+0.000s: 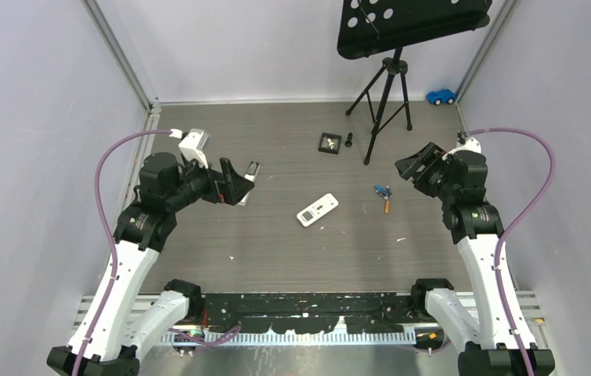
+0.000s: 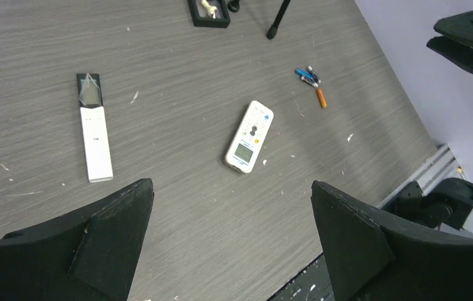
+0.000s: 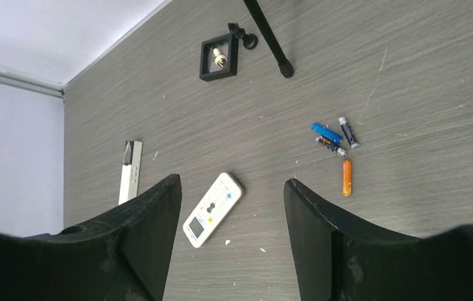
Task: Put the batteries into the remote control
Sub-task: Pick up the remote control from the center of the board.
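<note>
Over the grey wood-grain table [image 1: 276, 258] I see the left gripper [image 2: 231, 185] and right gripper [image 3: 232, 180] hovering, black fingers spread wide, empty. The white rectangular remote control [image 1: 317, 210] lies face up mid-table, with the small orange and blue cylindrical batteries [image 1: 384, 196] clustered near it on the right arm's side.

A lab test cell: plain walls [image 1: 26, 117], aluminium framing [image 1: 120, 56], grey tabletop [image 1: 276, 258]

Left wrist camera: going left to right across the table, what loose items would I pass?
Slim white remote → white remote with a display → batteries. The black frame and tripod foot overlap the display remote's span, so they are left out.
</note>
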Available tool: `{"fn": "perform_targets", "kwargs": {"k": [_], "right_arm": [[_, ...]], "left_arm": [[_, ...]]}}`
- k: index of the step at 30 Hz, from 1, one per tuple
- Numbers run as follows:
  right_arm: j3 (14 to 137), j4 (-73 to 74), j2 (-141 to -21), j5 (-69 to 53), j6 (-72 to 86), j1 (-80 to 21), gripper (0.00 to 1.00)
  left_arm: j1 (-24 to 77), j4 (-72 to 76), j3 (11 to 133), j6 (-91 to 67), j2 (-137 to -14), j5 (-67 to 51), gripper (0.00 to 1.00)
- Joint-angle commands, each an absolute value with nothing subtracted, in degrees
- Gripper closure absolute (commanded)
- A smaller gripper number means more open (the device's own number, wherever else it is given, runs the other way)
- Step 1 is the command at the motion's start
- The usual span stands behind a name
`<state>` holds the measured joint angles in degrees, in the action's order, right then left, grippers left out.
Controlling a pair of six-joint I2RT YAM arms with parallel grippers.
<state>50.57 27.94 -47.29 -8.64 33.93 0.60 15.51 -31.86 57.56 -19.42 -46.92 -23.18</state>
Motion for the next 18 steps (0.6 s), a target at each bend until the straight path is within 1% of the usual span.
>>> {"fn": "perform_targets", "kwargs": {"k": [1,3,6,10,14,16,18], "right_arm": [[50.4,22.1,-47.1,-8.4,35.7,0.9,0.34],[50.4,21.5,-48.2,-13.5,34.7,0.9,0.33],[49.9,19.1,-50.5,-22.2,35.5,0.9,0.33],[49.3,19.0,-53.2,-25.8,37.1,0.9,0.33],[47.5,18.9,-52.7,-25.2,39.2,0.8,0.34],[46.4,18.4,-52.1,-24.4,41.3,0.9,0.34],[45.5,18.0,-51.7,-23.9,42.5,0.8,0.35]], "left_arm": [[15.2,-25.7,57.1,-21.2,-46.5,-18.9,0.0],[15.2,-27.3,58.6,-22.4,-47.4,-18.1,0.0],[15.2,-29.5,61.3,-24.1,-49.3,-20.3,0.0],[15.2,-27.6,61.1,-25.9,-50.5,-25.5,0.0],[15.3,-17.8,56.6,-30.5,-51.9,-34.1,0.0],[15.9,-9.3,54.6,-37.1,-54.2,-39.6,0.0],[18.3,-5.1,53.7,-40.0,-57.9,-41.0,0.0]]}}
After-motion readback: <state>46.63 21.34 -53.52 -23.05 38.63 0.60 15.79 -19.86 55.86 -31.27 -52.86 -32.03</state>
